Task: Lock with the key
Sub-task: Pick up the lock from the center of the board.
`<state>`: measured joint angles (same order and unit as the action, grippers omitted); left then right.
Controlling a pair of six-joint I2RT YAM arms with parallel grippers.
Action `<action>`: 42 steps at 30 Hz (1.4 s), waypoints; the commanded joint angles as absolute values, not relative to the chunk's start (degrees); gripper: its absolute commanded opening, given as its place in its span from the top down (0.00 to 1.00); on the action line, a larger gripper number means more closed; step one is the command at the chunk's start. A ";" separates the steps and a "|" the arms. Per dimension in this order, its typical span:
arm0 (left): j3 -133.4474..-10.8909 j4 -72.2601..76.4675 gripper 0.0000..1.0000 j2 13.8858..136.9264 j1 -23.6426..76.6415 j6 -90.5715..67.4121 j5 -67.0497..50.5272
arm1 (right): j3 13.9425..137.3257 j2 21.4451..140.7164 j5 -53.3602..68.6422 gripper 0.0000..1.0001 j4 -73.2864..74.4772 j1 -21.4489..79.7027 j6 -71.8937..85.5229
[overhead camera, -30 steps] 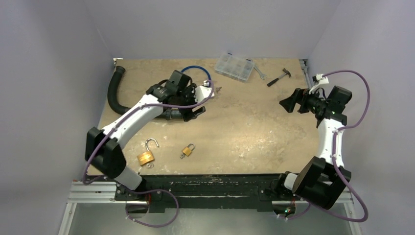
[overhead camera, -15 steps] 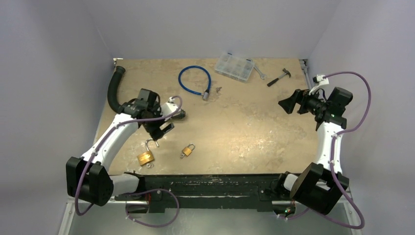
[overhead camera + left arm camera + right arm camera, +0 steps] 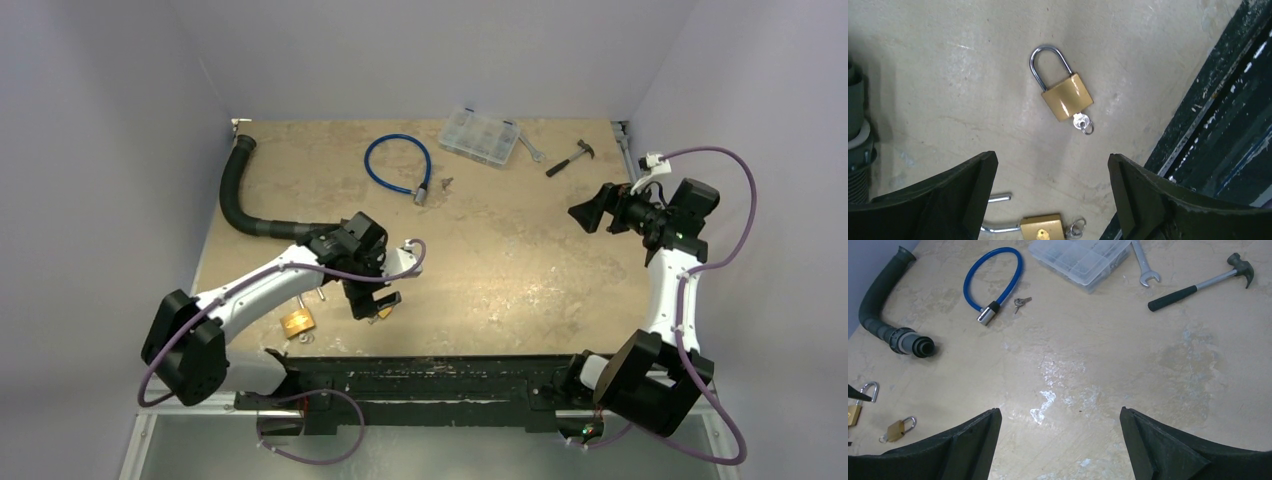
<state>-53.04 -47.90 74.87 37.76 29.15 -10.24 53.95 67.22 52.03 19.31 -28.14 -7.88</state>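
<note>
A small brass padlock (image 3: pixel 1067 96) with its shackle closed lies on the table, a key (image 3: pixel 1082 122) in its base. It shows partly under my left gripper (image 3: pixel 372 300) in the top view. A second brass padlock (image 3: pixel 297 321) with an open shackle lies to its left and shows at the bottom of the left wrist view (image 3: pixel 1042 226). My left gripper (image 3: pixel 1053 160) is open and empty, hovering above and between the two padlocks. My right gripper (image 3: pixel 588 212) is open and empty, held high at the right side, far from both padlocks (image 3: pixel 895 429).
A black corrugated hose (image 3: pixel 240 195) curves along the left side. A blue cable lock (image 3: pixel 398 165) with small keys (image 3: pixel 446 183), a clear parts box (image 3: pixel 480 135), a wrench (image 3: pixel 530 148) and a hammer (image 3: pixel 570 158) lie at the back. A black rail (image 3: pixel 450 370) runs along the front edge.
My left arm has swung from the back of the table toward the front and now hovers over the small padlock. The right arm has not moved.
</note>
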 commanded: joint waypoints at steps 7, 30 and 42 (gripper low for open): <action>-53.52 -37.77 0.13 83.06 44.10 17.00 -7.19 | 53.34 66.39 52.21 0.01 16.80 -28.37 -6.32; -56.65 -36.91 0.44 97.43 49.04 13.97 -2.58 | 53.48 66.28 52.34 0.01 17.21 -28.39 -7.12; -63.97 -31.35 0.97 94.79 48.15 8.59 -12.02 | 52.12 64.63 52.87 0.01 12.66 -28.37 -2.47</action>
